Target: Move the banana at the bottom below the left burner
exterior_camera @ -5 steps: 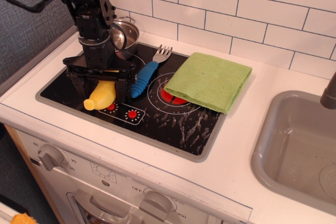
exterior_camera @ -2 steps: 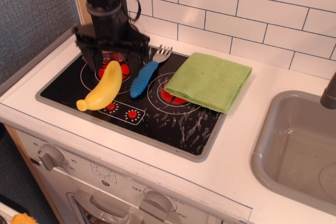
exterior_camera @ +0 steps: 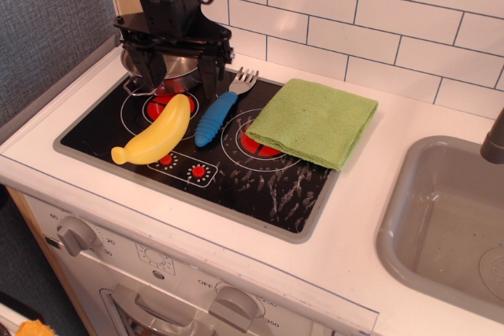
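One banana [exterior_camera: 153, 139] lies free on the black glass hob, running diagonally from the red centre of the left burner [exterior_camera: 169, 105] down toward the front-left corner of the tabletop [exterior_camera: 370, 226]. Its lower tip sits just beside the two small red-dotted control circles [exterior_camera: 183, 166]. Since nothing grips it and its lower half rests in the strip between the ring and the front rim, it reads as set down at the spot the task names, though its upper end overlaps the ring.

The claw [exterior_camera: 175, 68] hangs above the back of the left burner with its two dark fingers spread wide apart and nothing between them. It is clear of the banana, so the placing looks done, and a slight nudge forward would be the only thing left if the fruit must sit wholly below the ring.

Behind the claw a small metal pot [exterior_camera: 161, 68] stands at the back-left of the hob, partly hidden by the arm. A blue-handled fork [exterior_camera: 223, 108] lies between the two burners, just beside the banana but apart from it. A folded green cloth [exterior_camera: 313, 120] covers the back part of the right burner.

White countertop surrounds the hob, with a grey sink [exterior_camera: 445, 222] at the right edge, white tiles behind, and oven knobs along the front face.
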You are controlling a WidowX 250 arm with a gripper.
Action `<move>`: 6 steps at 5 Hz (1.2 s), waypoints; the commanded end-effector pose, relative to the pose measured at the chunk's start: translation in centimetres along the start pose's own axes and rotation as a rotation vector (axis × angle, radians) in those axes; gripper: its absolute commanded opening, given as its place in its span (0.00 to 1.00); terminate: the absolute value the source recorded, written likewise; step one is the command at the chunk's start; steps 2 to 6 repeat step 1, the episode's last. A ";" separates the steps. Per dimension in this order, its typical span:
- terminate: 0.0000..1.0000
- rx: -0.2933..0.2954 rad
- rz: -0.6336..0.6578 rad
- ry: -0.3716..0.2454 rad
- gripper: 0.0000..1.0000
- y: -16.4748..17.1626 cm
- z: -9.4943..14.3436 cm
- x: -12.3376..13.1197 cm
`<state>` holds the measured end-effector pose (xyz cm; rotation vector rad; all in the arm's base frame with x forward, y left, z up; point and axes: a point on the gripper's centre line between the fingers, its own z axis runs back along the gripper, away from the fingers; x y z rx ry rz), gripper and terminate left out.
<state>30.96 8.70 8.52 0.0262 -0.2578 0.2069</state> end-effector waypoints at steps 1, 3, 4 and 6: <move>1.00 0.005 -0.002 -0.036 1.00 0.3 1.3 -0.1; 1.00 0.005 -0.002 -0.036 1.00 0.3 1.3 -0.1; 1.00 0.005 -0.002 -0.036 1.00 0.3 1.3 -0.1; 1.00 0.005 -0.002 -0.036 1.00 0.3 1.3 -0.1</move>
